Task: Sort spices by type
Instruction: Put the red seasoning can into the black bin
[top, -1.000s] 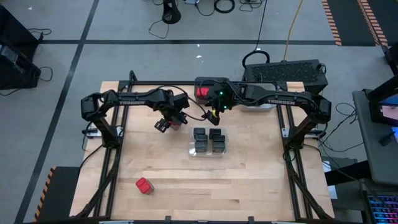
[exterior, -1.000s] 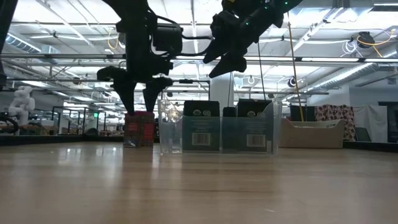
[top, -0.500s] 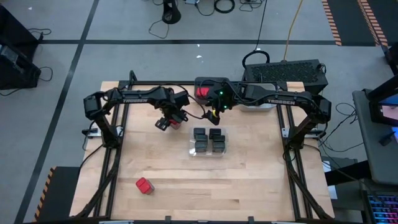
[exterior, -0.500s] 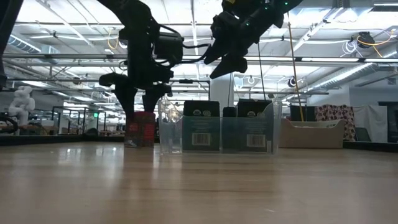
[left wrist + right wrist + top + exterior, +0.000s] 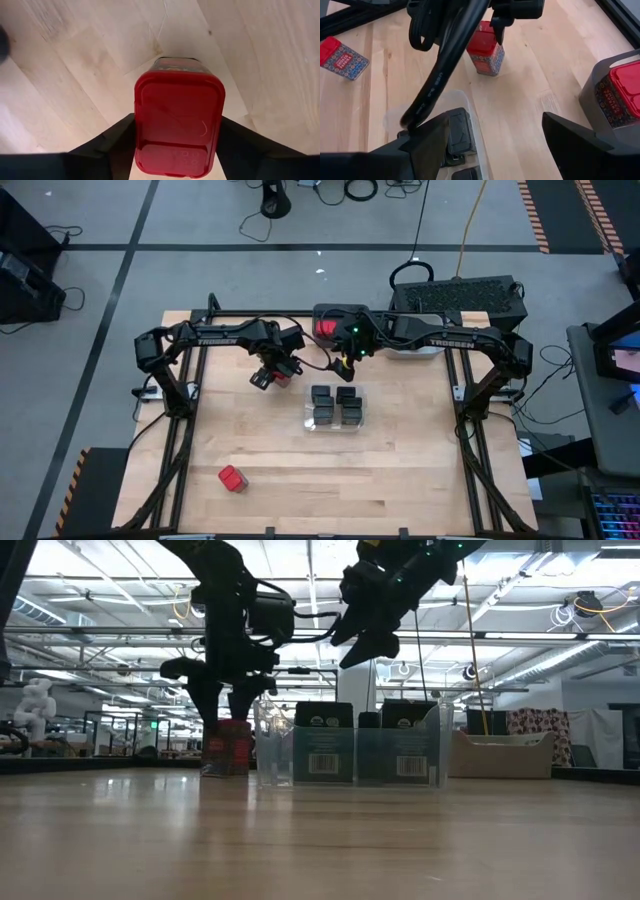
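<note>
1. Left gripper (image 5: 177,145) straddles an upright red-topped spice box (image 5: 179,125); a matte dark finger sits on each flank, right against its sides, box standing on the table.
2. That box: glossy red plastic lid, rounded-rectangle shape, patterned label on the body. It stands on the pale wood table (image 5: 420,470) just left of the clear bin (image 5: 336,408), towards the back.
3. Low view: same box (image 5: 227,745) upright on the table top, left gripper (image 5: 222,695) coming down onto it from above, fingers splayed to either side of the lid.
4. Right gripper (image 5: 490,135) hangs above the table's rear middle, fingers spread wide, holding nothing. High view puts it (image 5: 347,360) just behind the clear bin.
5. Clear bin: transparent thin-walled plastic, rectangular, holds four dark boxy spice containers (image 5: 335,405) in two rows; barcode labels face the low camera (image 5: 322,763).
6. Second red-topped box (image 5: 232,478) stands upright near the front-left of the table, well apart from everything else; blue-red patterned label showing (image 5: 342,57).
7. Dark grey bin (image 5: 600,100) at the back edge, rounded corners, holds another red-lidded box (image 5: 625,92).
8. Table surface: light wood planks, visible grain, smooth.
</note>
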